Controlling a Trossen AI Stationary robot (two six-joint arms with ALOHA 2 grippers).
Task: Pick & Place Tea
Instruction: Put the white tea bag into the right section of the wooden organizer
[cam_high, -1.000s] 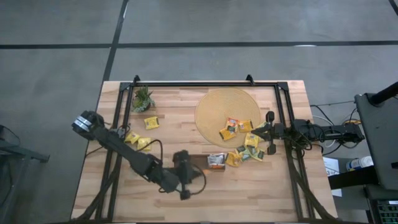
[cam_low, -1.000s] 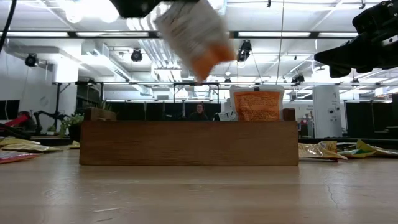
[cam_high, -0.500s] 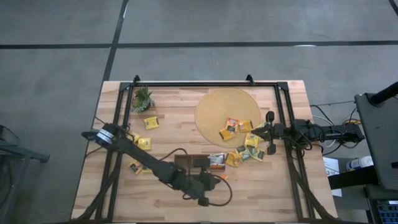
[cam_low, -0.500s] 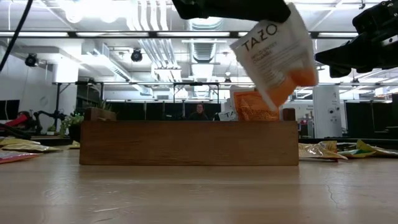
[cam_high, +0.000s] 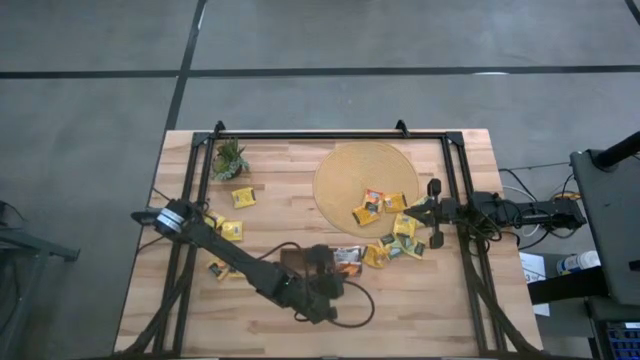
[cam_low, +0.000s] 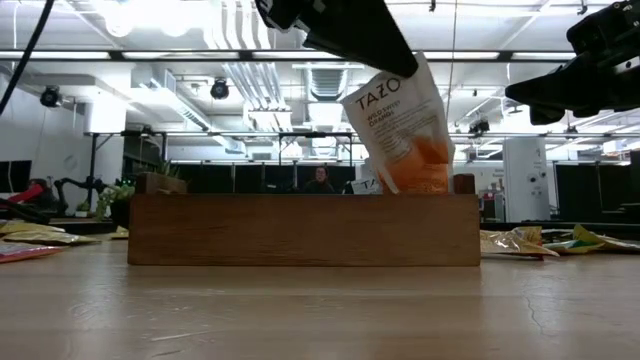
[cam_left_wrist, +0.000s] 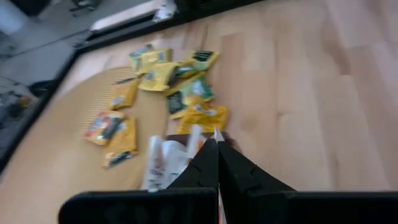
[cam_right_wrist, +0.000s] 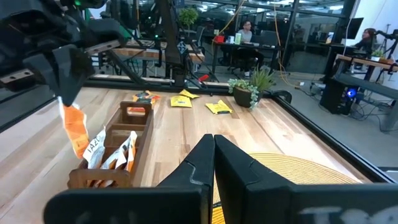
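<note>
My left gripper is shut on a white-and-orange tea sachet that hangs above the table, just on the near side of the right end of the dark brown tray. The right wrist view shows this sachet beside the tray. Other sachets stand upright in that end of the tray. More tea lies on the round mat and in a loose pile beside it. My right gripper waits shut at the table's right edge. My left gripper pinches the sachet's upper edge between its two shut fingers, coming from above and slanting down. The sachet hangs tilted below the fingers, lifted clear of the table and the tray, its orange lower end downward.
A small green plant stands at the far left corner. A few yellow sachets lie loose on the left side. A black frame runs around the table. Bare wood lies along the near edge.
My left gripper has carried the sachet toward the table's right edge along the tray's near side, then a little back toward the tray, sinking and rolling. The sachet has swung and now hangs lower, in front of the tray's right end.
</note>
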